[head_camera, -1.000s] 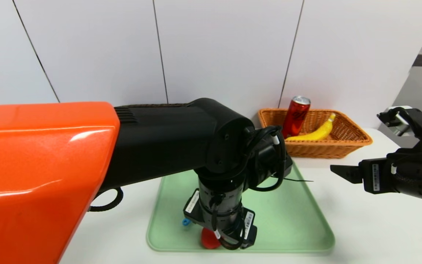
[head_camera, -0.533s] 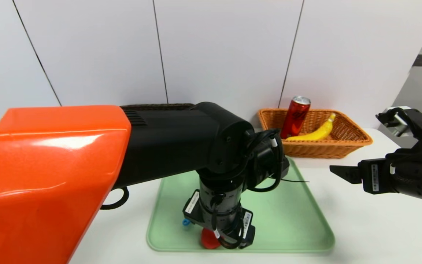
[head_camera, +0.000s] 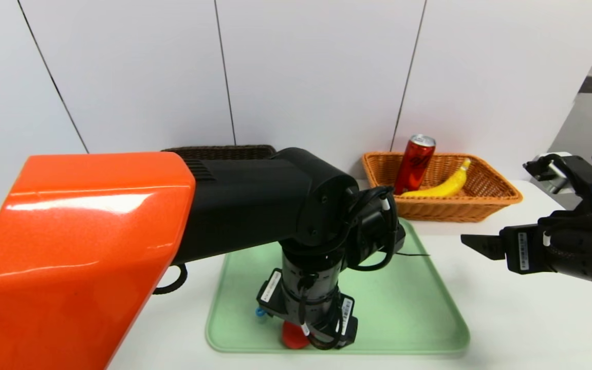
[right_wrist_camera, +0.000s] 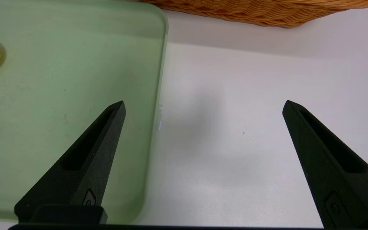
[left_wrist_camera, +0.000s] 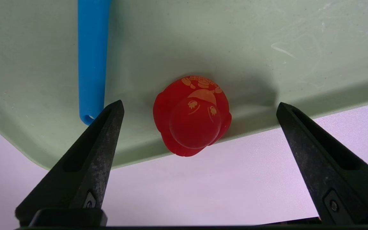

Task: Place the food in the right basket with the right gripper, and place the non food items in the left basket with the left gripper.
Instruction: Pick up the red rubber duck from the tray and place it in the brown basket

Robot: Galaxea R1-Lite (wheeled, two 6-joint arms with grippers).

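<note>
The left gripper (left_wrist_camera: 200, 110) points down over the near edge of the pale green tray (head_camera: 409, 308), its fingers (left_wrist_camera: 105, 127) spread wide on either side of the red rubber duck (left_wrist_camera: 192, 116) without touching it; the spoon's blue handle (left_wrist_camera: 91, 57) lies just beside one fingertip. The right gripper (right_wrist_camera: 203, 108) hovers over the white table (right_wrist_camera: 251, 143) beside the tray, fingers wide apart and empty. The banana (head_camera: 447, 182) and red drink can (head_camera: 415, 163) sit in the orange-tan basket (head_camera: 501, 198); the dark brown basket (head_camera: 224, 151) shows behind the left arm.
</note>
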